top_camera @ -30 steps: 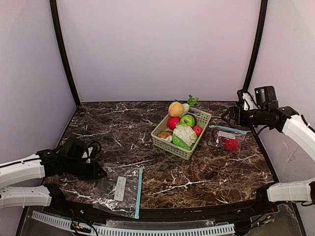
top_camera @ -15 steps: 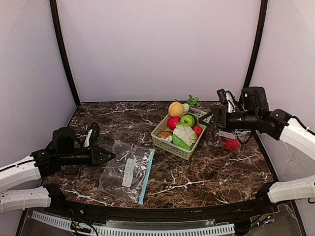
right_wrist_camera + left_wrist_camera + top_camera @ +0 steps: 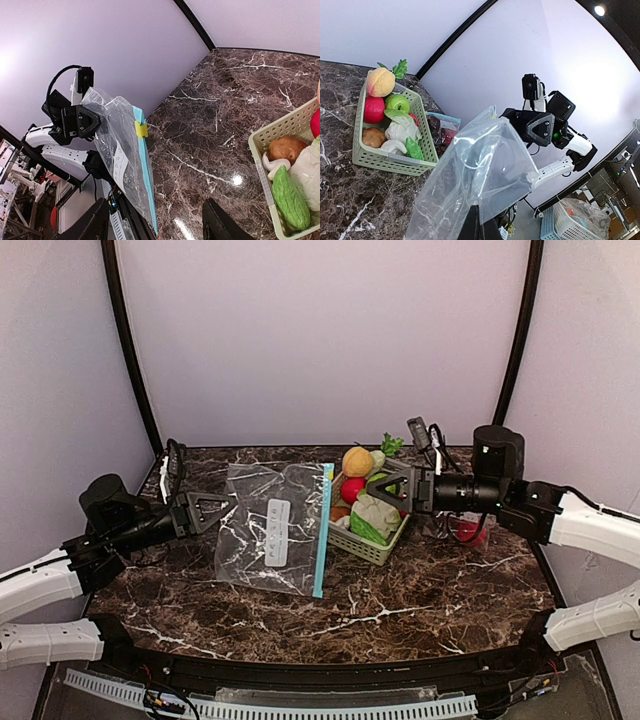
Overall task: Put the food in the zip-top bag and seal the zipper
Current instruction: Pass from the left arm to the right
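A clear zip-top bag (image 3: 272,530) with a blue zipper strip (image 3: 322,530) hangs in the air left of centre. My left gripper (image 3: 222,508) is shut on the bag's left edge. In the left wrist view the bag (image 3: 480,170) billows over the shut gripper (image 3: 481,225). The food lies in a pale green basket (image 3: 365,545): a peach (image 3: 357,461), a red apple (image 3: 352,489) and a cauliflower (image 3: 375,517). My right gripper (image 3: 378,490) hovers open over the basket and faces the bag. In the right wrist view the zipper (image 3: 146,185) and its yellow slider (image 3: 141,129) sit ahead of the right gripper (image 3: 157,225).
A second bag with something red inside (image 3: 468,532) lies on the marble table (image 3: 430,590) right of the basket, behind my right arm. Purple walls close in three sides. The arm bases and a cable tray line the near edge.
My left gripper lifted the bag off the front of the table and carried it up toward the centre. My right arm swung left over the basket, and its jaws narrowed.
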